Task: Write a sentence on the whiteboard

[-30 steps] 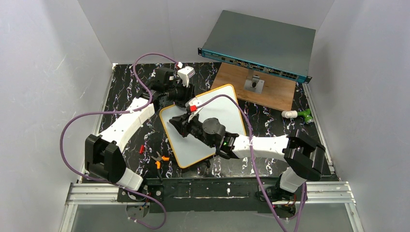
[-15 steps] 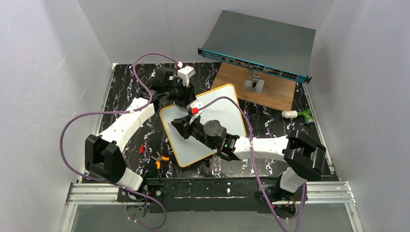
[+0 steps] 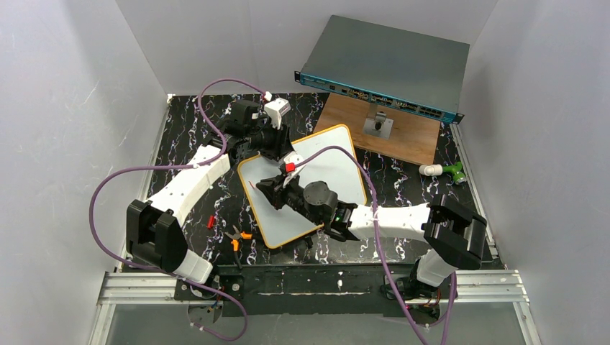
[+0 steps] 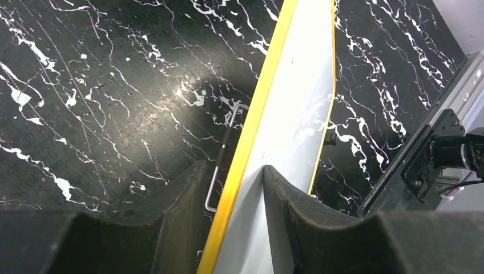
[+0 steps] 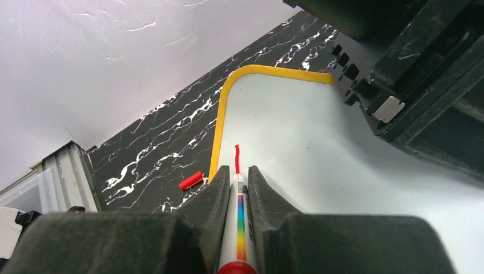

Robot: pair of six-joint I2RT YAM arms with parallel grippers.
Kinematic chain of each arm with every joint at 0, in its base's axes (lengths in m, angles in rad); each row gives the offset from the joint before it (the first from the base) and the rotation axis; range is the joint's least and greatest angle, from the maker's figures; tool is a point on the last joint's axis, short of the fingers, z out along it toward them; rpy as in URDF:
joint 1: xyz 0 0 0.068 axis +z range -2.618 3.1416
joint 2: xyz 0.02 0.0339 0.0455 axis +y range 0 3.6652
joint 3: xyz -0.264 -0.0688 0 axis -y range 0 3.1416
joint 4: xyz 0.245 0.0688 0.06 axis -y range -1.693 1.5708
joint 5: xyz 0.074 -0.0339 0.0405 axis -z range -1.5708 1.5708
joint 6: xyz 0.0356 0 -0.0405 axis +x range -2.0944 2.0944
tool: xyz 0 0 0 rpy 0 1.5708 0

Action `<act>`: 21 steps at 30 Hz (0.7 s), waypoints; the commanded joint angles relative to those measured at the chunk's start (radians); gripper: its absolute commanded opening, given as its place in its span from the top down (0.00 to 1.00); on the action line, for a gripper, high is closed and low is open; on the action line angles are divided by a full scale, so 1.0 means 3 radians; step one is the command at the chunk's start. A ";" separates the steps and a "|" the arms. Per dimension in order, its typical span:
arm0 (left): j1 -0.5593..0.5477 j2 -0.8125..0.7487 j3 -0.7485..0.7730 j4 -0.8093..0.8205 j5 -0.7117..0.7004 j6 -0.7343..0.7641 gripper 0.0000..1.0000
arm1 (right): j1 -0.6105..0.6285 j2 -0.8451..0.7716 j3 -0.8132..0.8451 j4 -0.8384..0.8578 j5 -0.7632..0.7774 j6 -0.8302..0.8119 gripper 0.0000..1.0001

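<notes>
Slightly lower since a second ago, the right gripper (image 5: 235, 171) has dragged its white, rainbow-striped marker (image 5: 240, 222) along the flat white, orange-rimmed whiteboard (image 5: 297, 131), with its jaws pinched tight on the barrel so the tip bears down. The board is held askew, tilted up over the worktop, and its red handwritten sentence (image 5: 237, 157) is so far one short stroke by the left rim. The left gripper (image 4: 234, 168) clamps the board's far edge, probably to keep it tilted up, and crowds that corner. Orange-handled pliers (image 3: 236, 237) and a small red piece (image 5: 191, 180) lie on the black marbled worktop (image 3: 187, 144), just off the left rim.
</notes>
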 commanded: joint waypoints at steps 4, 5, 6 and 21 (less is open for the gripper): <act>-0.0012 -0.0239 -0.0008 0.0126 -0.0117 0.0059 1.00 | -0.0004 -0.0068 0.0143 -0.0167 0.0329 -0.0069 0.99; -0.0012 -0.0238 -0.0009 0.0122 -0.0117 0.0060 1.00 | -0.0003 -0.0063 0.0167 -0.0195 0.0349 -0.0073 0.99; -0.0011 -0.0243 -0.0015 0.0123 -0.0119 0.0059 1.00 | -0.0003 -0.0060 0.0191 -0.0222 0.0361 -0.0086 0.99; -0.0027 -0.0298 -0.0050 0.0117 -0.0124 0.0069 1.00 | -0.0059 0.0010 0.0415 -0.0368 0.0446 -0.0159 0.99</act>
